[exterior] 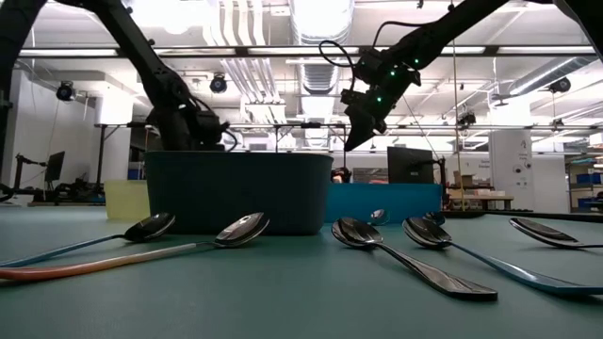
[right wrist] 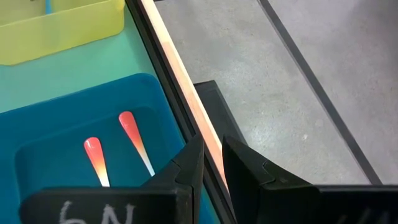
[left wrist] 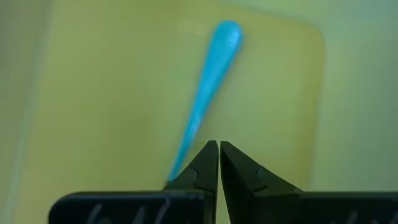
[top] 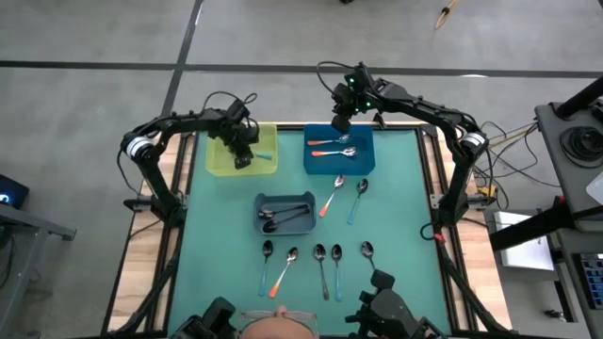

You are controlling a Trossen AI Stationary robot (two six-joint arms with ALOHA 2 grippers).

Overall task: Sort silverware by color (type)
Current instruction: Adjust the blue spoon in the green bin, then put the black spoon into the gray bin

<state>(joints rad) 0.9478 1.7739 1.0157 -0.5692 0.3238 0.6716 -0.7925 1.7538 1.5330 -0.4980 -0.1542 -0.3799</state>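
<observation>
My left gripper [top: 243,158] [left wrist: 219,144] is shut and points down into the yellow bin [top: 215,160]. A light-blue-handled spoon [left wrist: 208,81] lies on the bin's floor there, its bowl end hidden behind my fingers. My right gripper [top: 339,125] [right wrist: 212,144] hangs above the far edge of the blue bin [right wrist: 56,130], its fingers a little apart with nothing between them. Two orange-handled spoons [right wrist: 96,158] [right wrist: 134,140] lie in that bin. More silverware lies on the green mat: an orange-handled spoon [top: 330,198], a blue-handled one [top: 356,202] and a row of several [top: 321,266] near the front. My left gripper points down with its shut tips just over the blue spoon's handle [left wrist: 180,158]. The left finger covers the spot, so I cannot tell whether it touches the spoon, which lies flat on the bin's floor.
A grey bin [top: 283,213] with dark metal spoons stands mid-table, between the two far bins and the front row. The table's far wooden edge [right wrist: 180,93] runs just beyond the blue bin, with floor behind it.
</observation>
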